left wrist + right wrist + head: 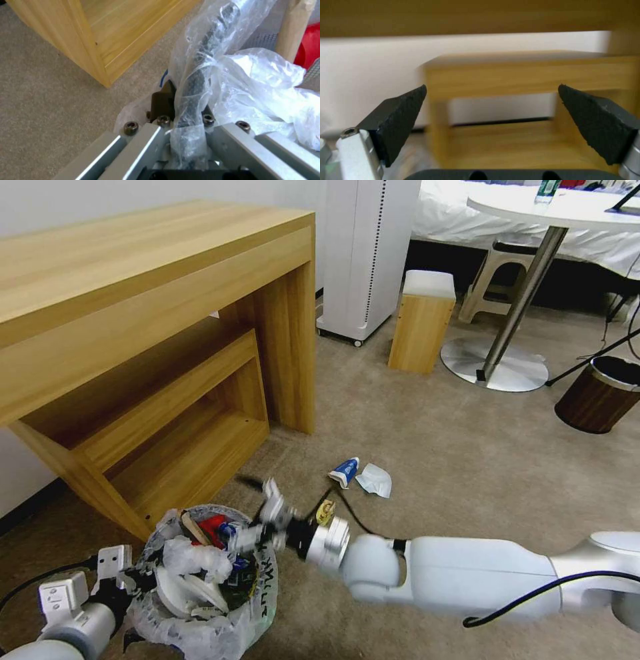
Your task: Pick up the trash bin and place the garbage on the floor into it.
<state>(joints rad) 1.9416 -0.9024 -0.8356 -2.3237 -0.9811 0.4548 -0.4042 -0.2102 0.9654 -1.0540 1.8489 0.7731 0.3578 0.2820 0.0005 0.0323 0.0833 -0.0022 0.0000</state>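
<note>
Hovering over the bin (pixel 200 580), the right gripper (pixel 263 513) has its jaws spread and empty. The left gripper (pixel 186 117) pinches the bin's rim. Two wrappers (pixel 363 477) lie on the floor (pixel 467 447) beyond the bin, nearer the right arm.

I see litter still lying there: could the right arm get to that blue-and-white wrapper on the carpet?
Probably yes: the blue-and-white wrapper lies on open carpet near the right tool, which is open and empty, with nothing between them.

The left claw (pixel 143 580) is clamped low at the left, while the right claw (pixel 493 110), arm extended leftward, gapes wide.
</note>
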